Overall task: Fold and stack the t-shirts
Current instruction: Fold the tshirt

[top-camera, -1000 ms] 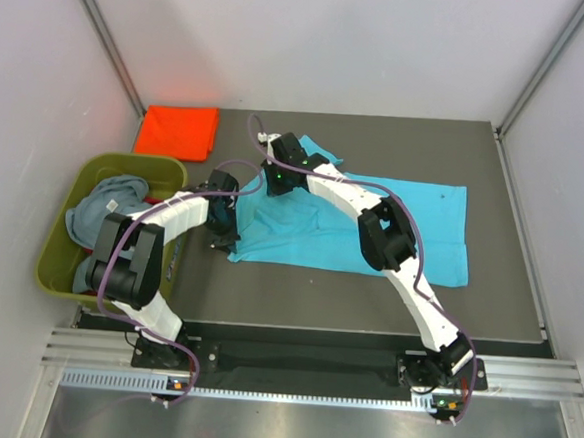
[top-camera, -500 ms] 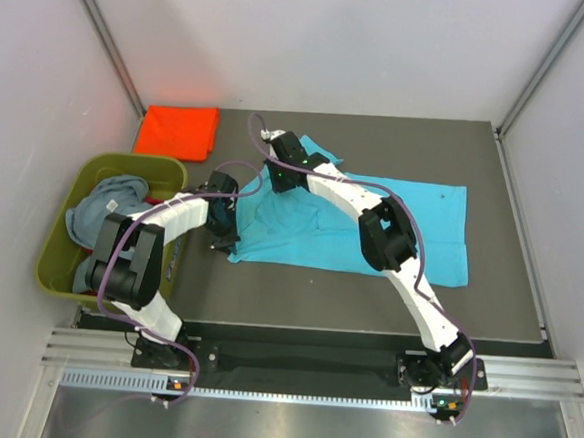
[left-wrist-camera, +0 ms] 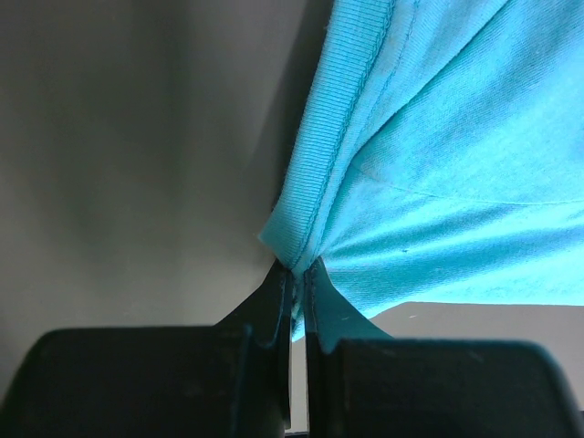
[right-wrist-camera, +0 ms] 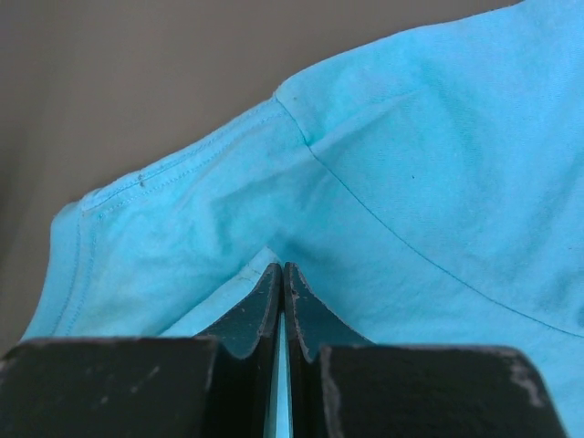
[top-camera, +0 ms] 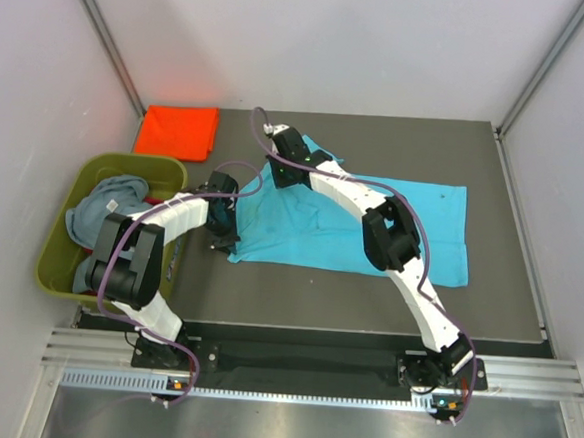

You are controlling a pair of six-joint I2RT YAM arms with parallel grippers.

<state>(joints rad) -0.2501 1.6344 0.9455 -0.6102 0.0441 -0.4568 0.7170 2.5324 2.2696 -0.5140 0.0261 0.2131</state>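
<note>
On the dark table the turquoise t-shirt lies spread. Your left end effector and right end effector each pinch its left side closed — probably to fold it across.

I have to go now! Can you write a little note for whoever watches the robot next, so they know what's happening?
The left claw is shut on the near left corner of the bright turquoise cloth t-shirt.
The right claw is shut on that shirt's far left part, by the sleeve.
Done: the orange-red cloth t-shirt lies folded at the far left of the table.
Left: fold the turquoise one and stack it. The grey-blue cloth t-shirt lies crumpled in the olive-green plastic tub.
</note>
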